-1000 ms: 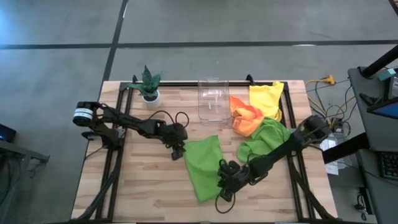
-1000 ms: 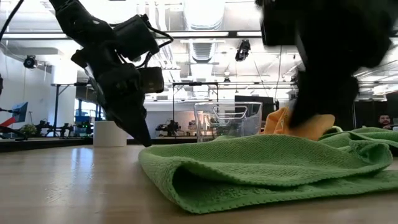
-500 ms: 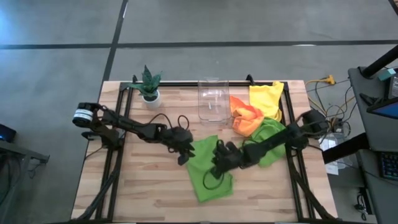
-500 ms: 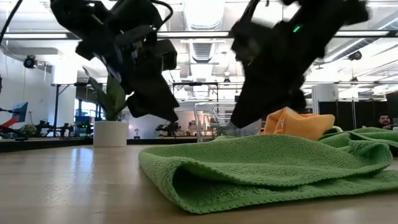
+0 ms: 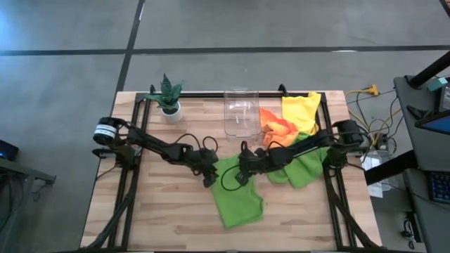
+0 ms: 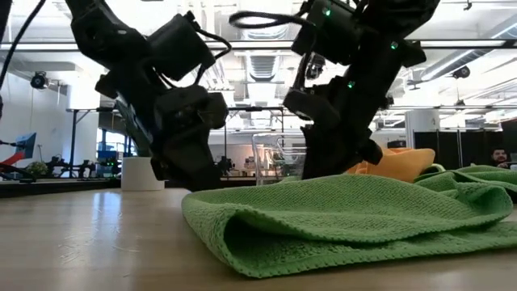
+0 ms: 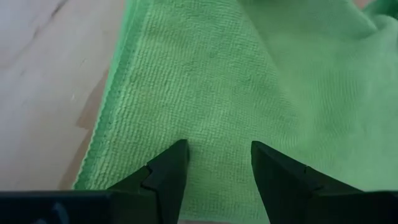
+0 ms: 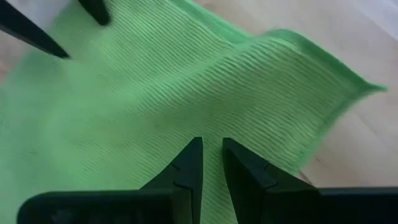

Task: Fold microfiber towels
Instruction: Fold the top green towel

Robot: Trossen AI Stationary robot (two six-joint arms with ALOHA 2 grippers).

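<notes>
Both end effectors, newly over green towel far edge.

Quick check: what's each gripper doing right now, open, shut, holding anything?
Left gripper: open, over the green towel, holding nothing.
Right gripper: fingers close together over the same towel; a grip cannot be told.
</notes>
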